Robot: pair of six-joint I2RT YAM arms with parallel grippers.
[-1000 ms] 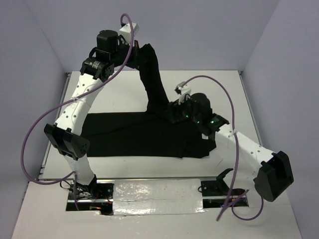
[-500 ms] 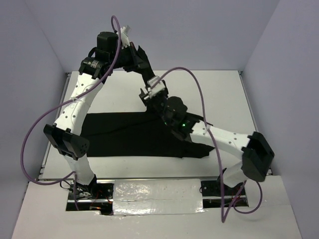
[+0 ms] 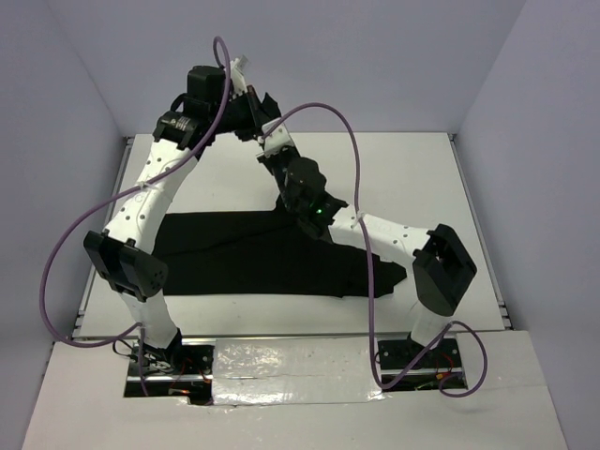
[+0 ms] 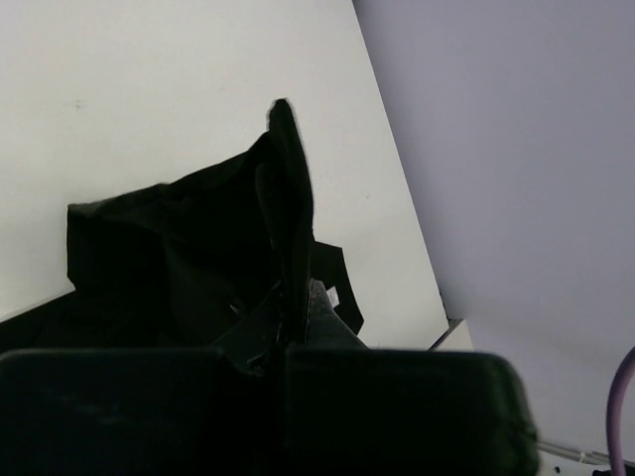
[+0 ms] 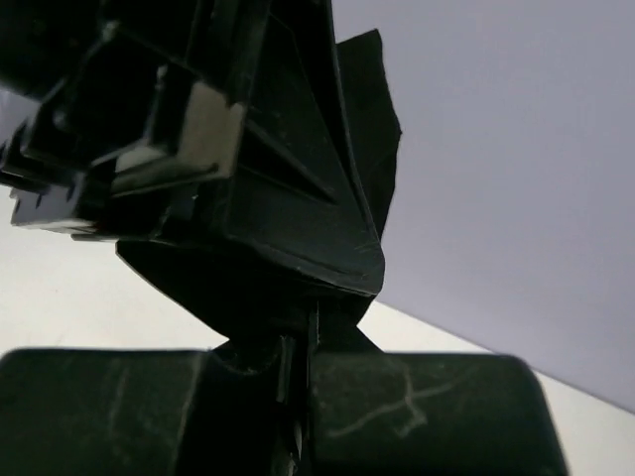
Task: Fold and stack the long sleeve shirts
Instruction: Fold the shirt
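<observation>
Our left gripper (image 4: 288,332) is clamped shut on a fold of the black long sleeve shirt (image 3: 244,258), held high over the far side of the table (image 3: 206,178). Our right gripper (image 5: 298,347) pinches the same raised sleeve just below, very near the left one. The shirt's body lies flat across the near half, its near side edge straight, a little short of the table's front edge. We see bare white table beyond the body, either side of the sleeve, with walls (image 3: 394,66) bounding three sides
</observation>
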